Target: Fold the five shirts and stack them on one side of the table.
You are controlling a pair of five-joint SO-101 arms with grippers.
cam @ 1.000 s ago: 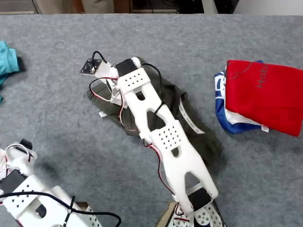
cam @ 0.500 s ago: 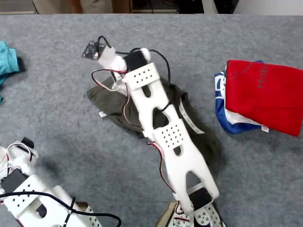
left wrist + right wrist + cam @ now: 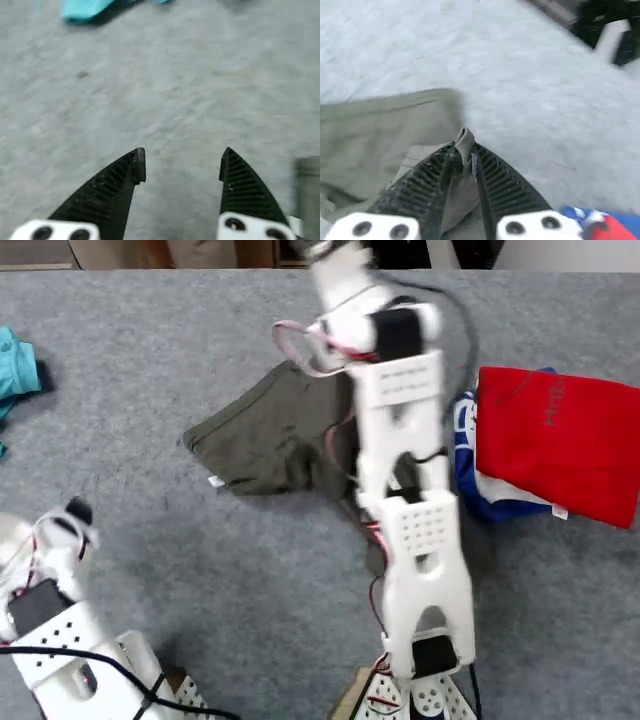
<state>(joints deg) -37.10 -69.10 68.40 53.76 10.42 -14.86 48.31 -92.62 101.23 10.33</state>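
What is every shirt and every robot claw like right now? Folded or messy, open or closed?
olive shirt, rumpled, not folded, one edge pinched.
blue shirt, folded, at the bottom of the stack.
red shirt, folded, on top of the blue shirt.
teal shirt, off alone at the table edge, partly out of view.
left gripper, open over bare table.
right gripper, shut on the olive shirt's edge.

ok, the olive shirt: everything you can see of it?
The olive shirt looks like soft, matte cloth. It is partly bunched and lies mid-way across the grey table. A small white tag pokes out at its near edge. The right gripper is shut on a pinched fold of one edge and holds it up. The rest of the shirt rests on the surface.
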